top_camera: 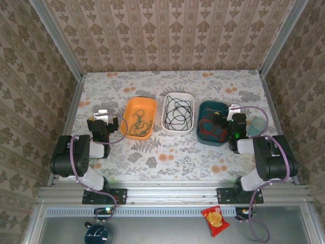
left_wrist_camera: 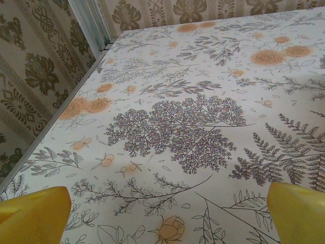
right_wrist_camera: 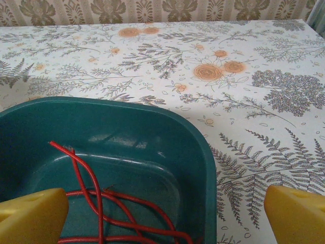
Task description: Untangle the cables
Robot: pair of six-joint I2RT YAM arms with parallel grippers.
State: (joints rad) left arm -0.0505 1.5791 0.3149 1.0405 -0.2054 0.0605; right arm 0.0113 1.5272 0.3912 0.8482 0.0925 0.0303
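Overhead, black cables (top_camera: 177,113); by right wrist, red cables (right_wrist_camera: 104,192)

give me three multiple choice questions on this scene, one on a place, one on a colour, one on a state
1. Where does the red cable lie?
A in the orange tray
B in the teal tray
C in the left gripper

2. What colour is the cable in the orange tray?
A black
B red
C green

3. How do the left gripper and right gripper stand?
A both open, holding nothing
B both shut on cables
C one open, one shut

Answers:
1 B: the right wrist view shows red loops inside the teal tray.
2 C: the top view shows a thin green cable there.
3 A: each gripper's yellow fingers stand wide apart, gripping nothing.
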